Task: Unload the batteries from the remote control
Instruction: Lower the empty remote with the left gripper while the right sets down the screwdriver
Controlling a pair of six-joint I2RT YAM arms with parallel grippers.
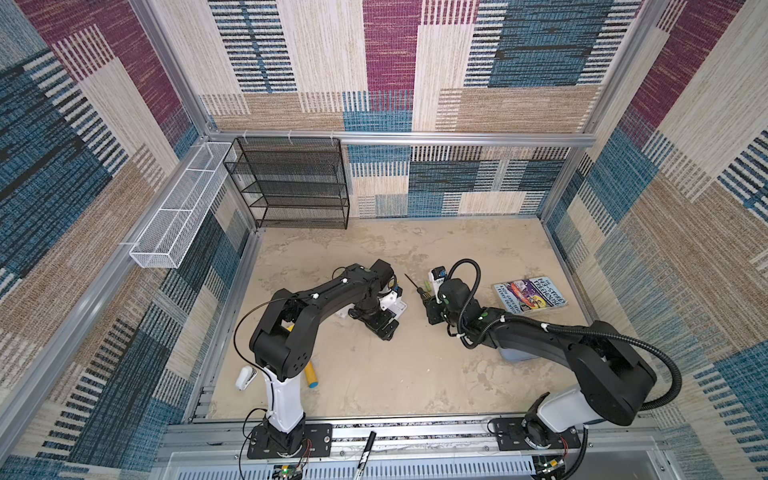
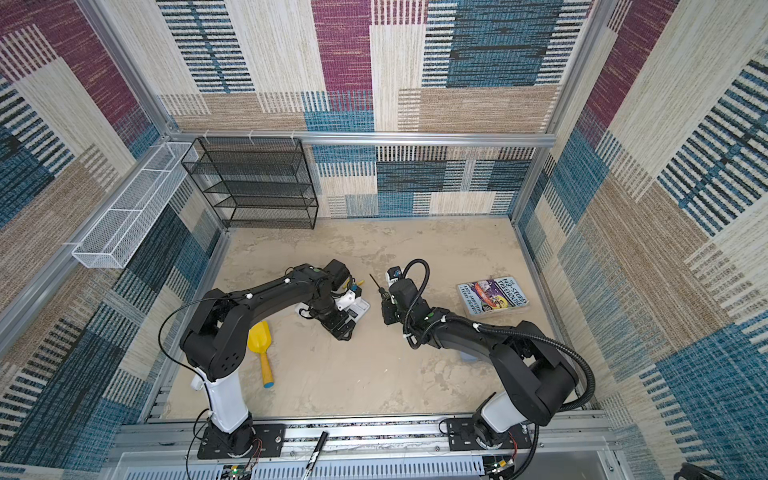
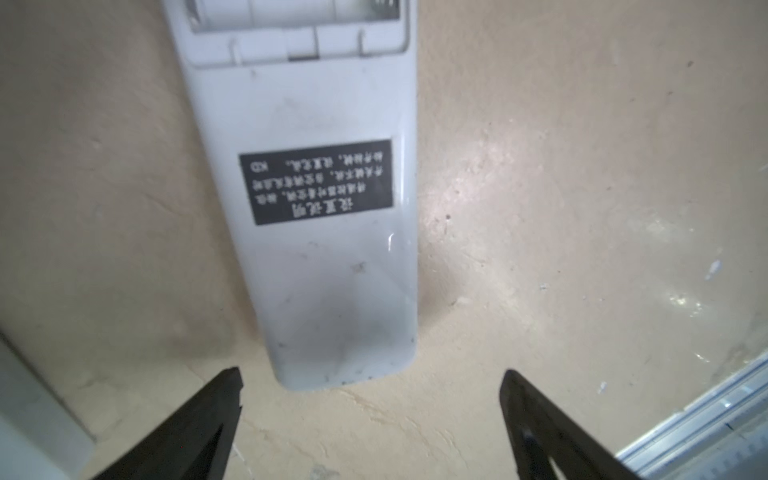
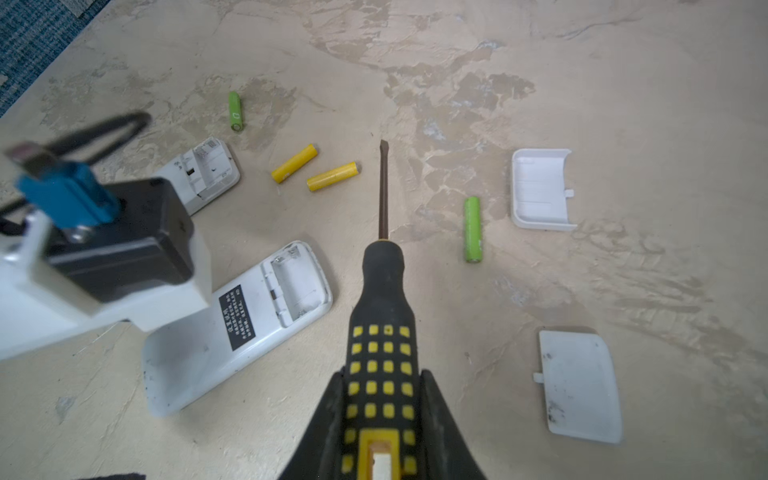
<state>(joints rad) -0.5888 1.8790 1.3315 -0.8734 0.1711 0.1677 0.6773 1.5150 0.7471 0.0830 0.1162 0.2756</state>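
A white remote control [image 3: 324, 257] lies back-up on the floor, its battery bay [image 4: 297, 284] open and empty. My left gripper [image 3: 370, 376] stands open just past the remote's closed end, touching nothing. A second white remote [image 4: 203, 172] lies beyond it, also uncovered. Several batteries lie loose on the floor: two yellow ones [image 4: 294, 163] [image 4: 332, 176] and two green ones [image 4: 235, 111] [image 4: 472, 229]. My right gripper [image 4: 384, 374] is shut on the black-and-yellow screwdriver [image 4: 382, 299], tip pointing between the batteries. In both top views the grippers [image 1: 380, 322] [image 2: 388, 309] sit mid-floor.
Two white battery covers [image 4: 540, 189] [image 4: 579, 386] lie to one side of the screwdriver. A book [image 1: 530, 295] lies at the right, a yellow scoop [image 2: 261, 340] under the left arm. A black mesh rack [image 1: 291, 183] and a white mesh basket [image 1: 178, 208] line the back left.
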